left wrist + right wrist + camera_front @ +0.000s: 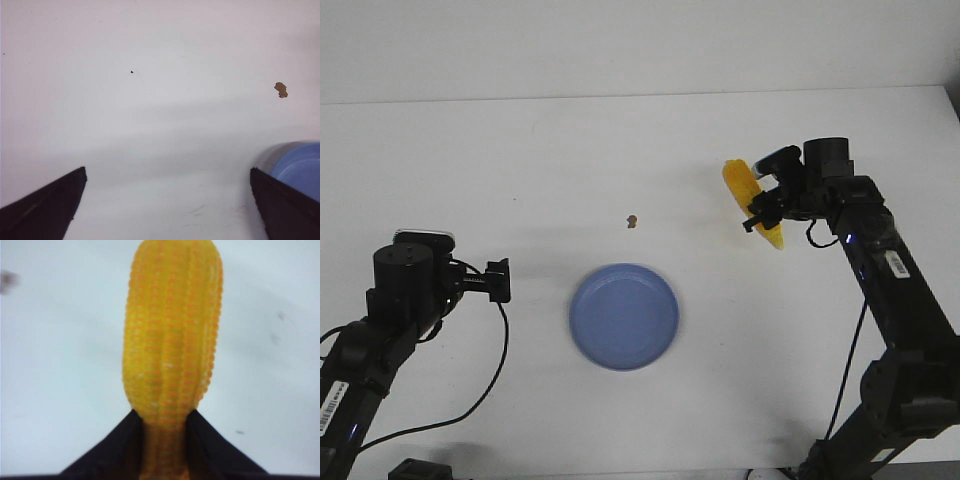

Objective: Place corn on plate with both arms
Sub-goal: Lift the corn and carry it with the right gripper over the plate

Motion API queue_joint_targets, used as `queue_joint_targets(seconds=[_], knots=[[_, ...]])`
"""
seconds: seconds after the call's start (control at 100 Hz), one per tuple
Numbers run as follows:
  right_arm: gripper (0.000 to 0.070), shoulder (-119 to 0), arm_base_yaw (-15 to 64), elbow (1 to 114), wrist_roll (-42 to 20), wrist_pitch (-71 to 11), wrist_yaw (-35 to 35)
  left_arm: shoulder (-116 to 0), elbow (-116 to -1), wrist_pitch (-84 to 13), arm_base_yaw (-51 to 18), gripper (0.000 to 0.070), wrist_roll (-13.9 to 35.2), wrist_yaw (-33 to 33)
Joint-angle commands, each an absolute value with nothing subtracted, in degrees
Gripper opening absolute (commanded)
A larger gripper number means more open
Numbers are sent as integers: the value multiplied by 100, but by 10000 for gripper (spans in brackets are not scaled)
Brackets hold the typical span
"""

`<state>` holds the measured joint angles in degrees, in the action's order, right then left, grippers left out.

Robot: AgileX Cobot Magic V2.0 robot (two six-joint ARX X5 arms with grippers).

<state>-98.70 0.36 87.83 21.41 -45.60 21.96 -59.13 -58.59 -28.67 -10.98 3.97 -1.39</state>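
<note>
From the front, the right arm's fingers (761, 213) are clamped on the corn (744, 186), which sits to the right of the plate (624, 316) and well apart from it. The plate lies on the white tabletop (520, 160), a brown speck (633, 220) beyond it. The left arm's fingers (499, 281) wait left of the plate.

At the left wrist, the fingers (47, 210) are spread wide apart, with the plate's edge (300, 167) beside one.

At the right wrist, both fingers (125, 445) pinch the cob's (172, 335) narrow end.

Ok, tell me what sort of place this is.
Probably a lab test bench, not a kitchen: a bare white table holds only a blue plate, with two black robot arms, the right gripper holding a corn cob.
</note>
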Motion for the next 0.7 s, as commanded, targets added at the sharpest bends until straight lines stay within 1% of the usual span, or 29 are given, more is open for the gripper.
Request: queue_joint_targets(seconds=[0.0,0.15,0.36,0.53,0.69], knots=[[45,-9826,215,8895,1942,-4698,2314,-5959,-5931,-2821,-1098,700,412,-132],[45,-9577,856,8892,1861,-5030,2309,-5959,-5931,-2823,-1098,700,412,-132],[48,-9574,1920,8873,1778,-5494,2191,-5959,-5931,-2834,-1098,700,412,-132],[48,-9574,2764,8796,1763,-5502,1988,-5959,-5931,-2834,-1098,700,412,-132],[48,-9655,3400,8624,1726,-5310,1717,-5959,-5931,-2832,-1098,700,412,-132]])
